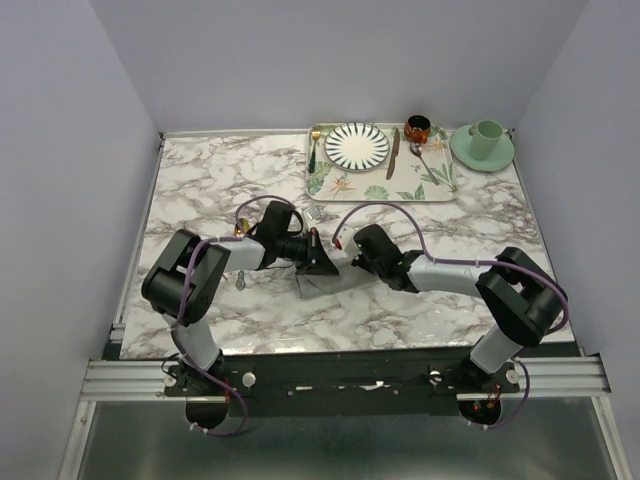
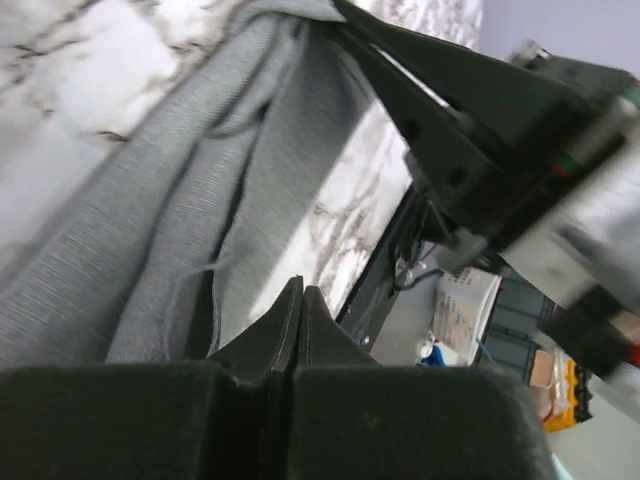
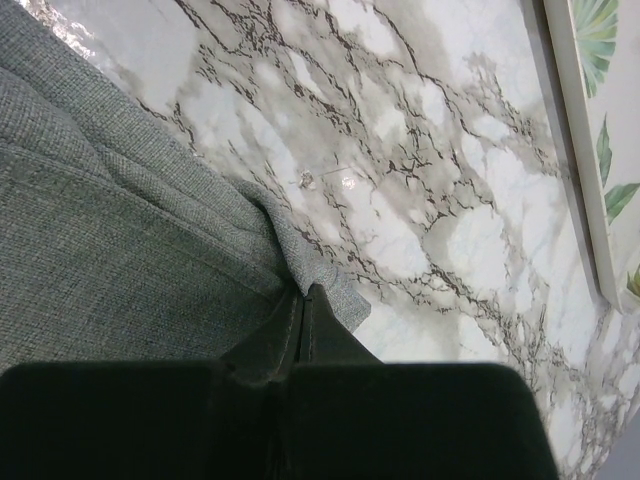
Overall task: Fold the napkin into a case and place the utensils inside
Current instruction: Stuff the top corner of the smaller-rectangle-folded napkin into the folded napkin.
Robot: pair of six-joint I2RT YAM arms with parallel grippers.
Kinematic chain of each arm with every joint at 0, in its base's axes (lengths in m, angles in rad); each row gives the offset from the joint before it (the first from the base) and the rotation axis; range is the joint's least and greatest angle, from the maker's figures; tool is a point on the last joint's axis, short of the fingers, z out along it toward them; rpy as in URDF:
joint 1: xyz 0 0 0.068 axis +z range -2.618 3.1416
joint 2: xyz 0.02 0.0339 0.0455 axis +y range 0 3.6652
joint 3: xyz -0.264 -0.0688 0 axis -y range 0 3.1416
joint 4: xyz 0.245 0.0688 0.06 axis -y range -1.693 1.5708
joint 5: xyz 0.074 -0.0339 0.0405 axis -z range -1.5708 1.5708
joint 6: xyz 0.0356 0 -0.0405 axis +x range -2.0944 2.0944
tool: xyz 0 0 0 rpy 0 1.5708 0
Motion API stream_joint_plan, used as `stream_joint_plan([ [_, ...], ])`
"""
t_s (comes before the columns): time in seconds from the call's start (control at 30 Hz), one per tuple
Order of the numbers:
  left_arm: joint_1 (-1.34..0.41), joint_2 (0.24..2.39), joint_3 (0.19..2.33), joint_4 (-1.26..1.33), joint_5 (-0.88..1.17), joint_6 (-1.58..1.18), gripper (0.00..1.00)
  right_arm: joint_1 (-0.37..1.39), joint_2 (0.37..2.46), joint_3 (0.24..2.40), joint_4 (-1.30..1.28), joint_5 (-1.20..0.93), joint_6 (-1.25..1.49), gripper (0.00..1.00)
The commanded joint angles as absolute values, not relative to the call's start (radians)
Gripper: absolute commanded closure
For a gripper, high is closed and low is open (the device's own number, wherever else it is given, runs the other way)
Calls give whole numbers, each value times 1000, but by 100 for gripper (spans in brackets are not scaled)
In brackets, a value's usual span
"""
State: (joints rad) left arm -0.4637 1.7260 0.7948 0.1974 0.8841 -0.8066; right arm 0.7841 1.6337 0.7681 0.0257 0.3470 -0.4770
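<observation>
The grey napkin (image 1: pixel 326 284) lies bunched mid-table, partly lifted between my two grippers. My right gripper (image 1: pixel 350 262) is shut on a folded corner of the napkin (image 3: pixel 150 240), and cloth pokes out past its fingertips (image 3: pixel 308 300). My left gripper (image 1: pixel 318 262) faces it, jaws pressed together, and the napkin (image 2: pixel 190 200) runs taut from the right gripper's fingers (image 2: pixel 440 110) in under my left finger (image 2: pixel 270 330). A small gold glint (image 1: pixel 238 229) shows beside the left arm; I cannot tell what it is. The green-handled spoon and the copper-pink fork are not clearly in view.
A leaf-patterned tray (image 1: pixel 440 188) at the back holds a striped plate (image 1: pixel 357 145), a gold fork (image 1: pixel 315 148), a knife (image 1: pixel 394 152), a spoon (image 1: pixel 426 162) and a small dark cup (image 1: pixel 417 127). A green cup on a saucer (image 1: pixel 484 143) stands to its right.
</observation>
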Motion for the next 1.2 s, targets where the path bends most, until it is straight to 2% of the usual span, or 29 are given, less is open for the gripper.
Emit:
stream_joint_plan([
  [0.0,-466,1828,819,279,807,-807,100,787,1681,759,-120,342,-423,99],
  [0.27,-393,1988,854,282,791,-729,100,787,1666,752,-129,341,-411,98],
  [0.47,-387,2036,871,230,813,-669,100,785,1594,842,-224,324,-377,71],
  [0.53,-387,2045,885,210,822,-660,100,787,1560,870,-251,315,-359,54],
  [0.73,-387,2046,899,193,821,-630,100,785,1485,910,-316,281,-365,42],
  [0.87,-387,2052,907,192,822,-629,100,787,1509,916,-319,276,-417,43],
  [1.17,-387,2052,905,187,827,-617,100,787,1595,859,-223,354,-485,56],
])
